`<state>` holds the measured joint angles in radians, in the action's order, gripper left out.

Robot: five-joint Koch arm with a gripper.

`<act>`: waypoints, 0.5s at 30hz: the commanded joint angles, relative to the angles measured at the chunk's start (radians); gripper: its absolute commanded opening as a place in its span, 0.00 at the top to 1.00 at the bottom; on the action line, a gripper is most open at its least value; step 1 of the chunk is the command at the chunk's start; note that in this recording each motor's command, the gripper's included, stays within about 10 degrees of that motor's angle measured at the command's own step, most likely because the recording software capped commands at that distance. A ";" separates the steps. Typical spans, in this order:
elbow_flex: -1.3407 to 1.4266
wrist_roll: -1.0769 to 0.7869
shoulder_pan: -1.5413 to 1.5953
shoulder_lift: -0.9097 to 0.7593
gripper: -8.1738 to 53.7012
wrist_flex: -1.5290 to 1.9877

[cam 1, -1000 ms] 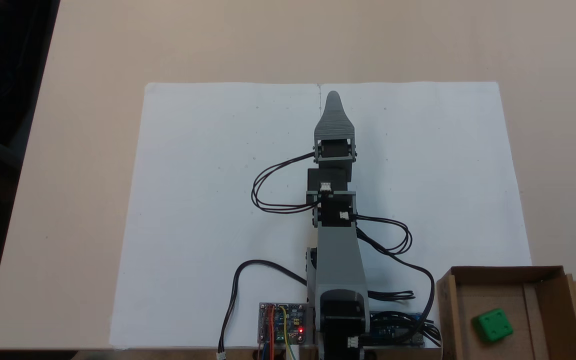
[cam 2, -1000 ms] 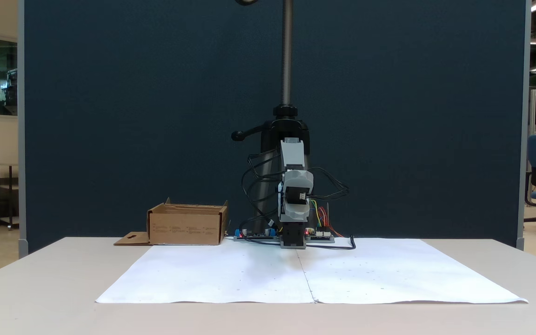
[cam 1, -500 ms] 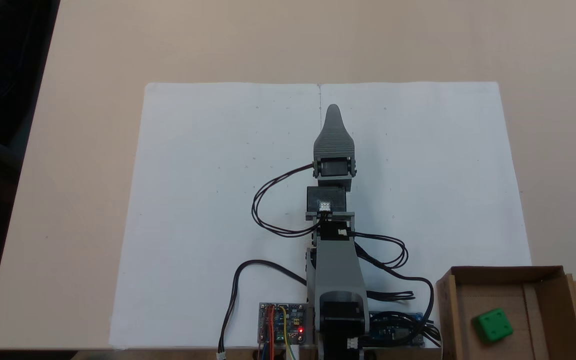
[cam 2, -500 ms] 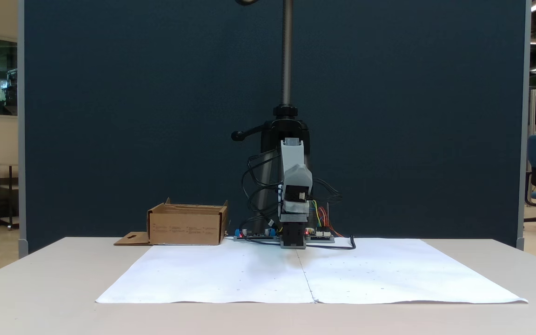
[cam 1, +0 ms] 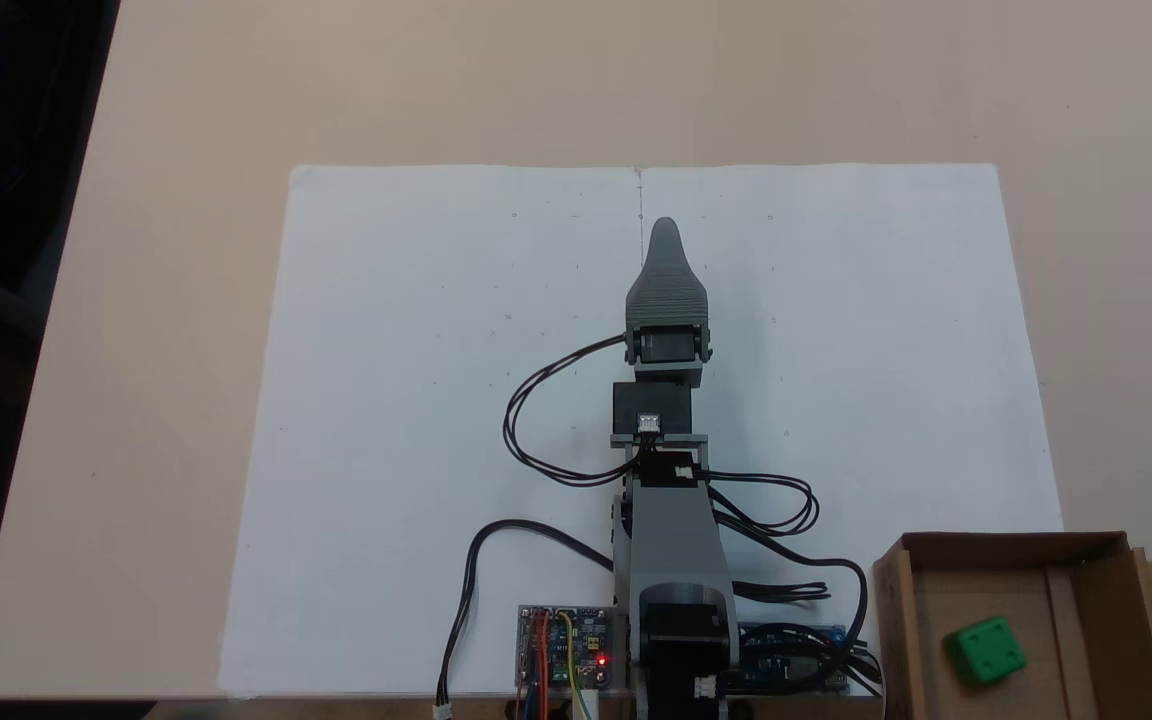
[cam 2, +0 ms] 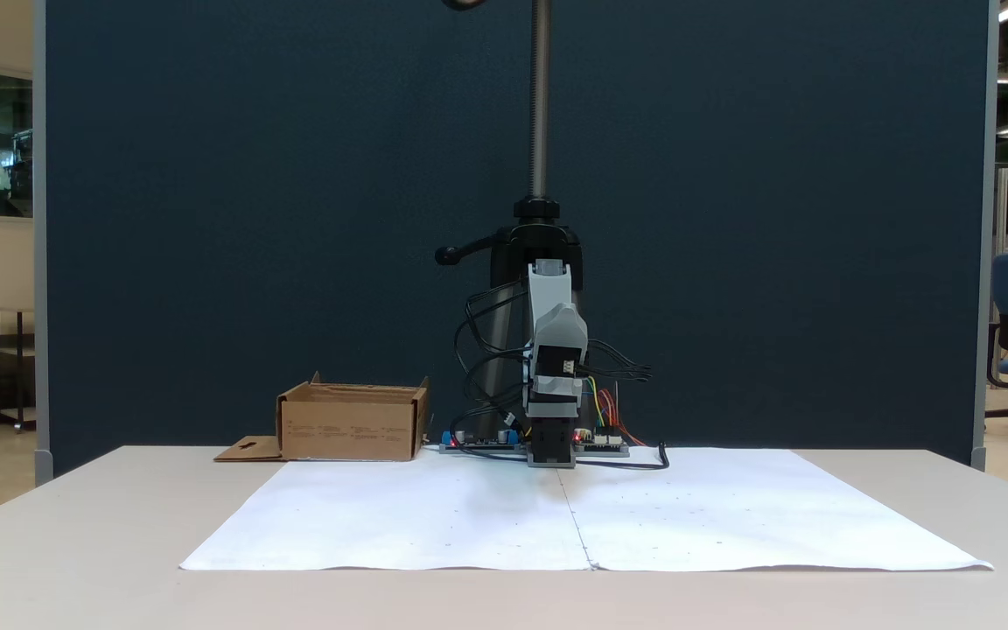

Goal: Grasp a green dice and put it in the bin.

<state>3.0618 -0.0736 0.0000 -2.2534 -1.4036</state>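
White paper sheets [cam 1: 436, 400] cover the table; small bright green plastic dice [cam 1: 984, 649] lies inside brown cardboard bin [cam 1: 976, 545], grey gripper [cam 1: 665, 226] apart, opening indiscernible.

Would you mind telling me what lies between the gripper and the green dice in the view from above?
In a fixed view, bare white paper, then the near wall of the bin; the green dice sits inside it, apart from the gripper.
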 commanded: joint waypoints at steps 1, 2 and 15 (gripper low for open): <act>0.061 -0.041 -0.003 -0.104 0.17 -0.112; 0.067 -0.041 -0.005 -0.104 0.17 -0.112; 0.069 -0.046 -0.044 -0.100 0.15 -0.086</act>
<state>3.0634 -0.0736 -0.0245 -2.2534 -1.4036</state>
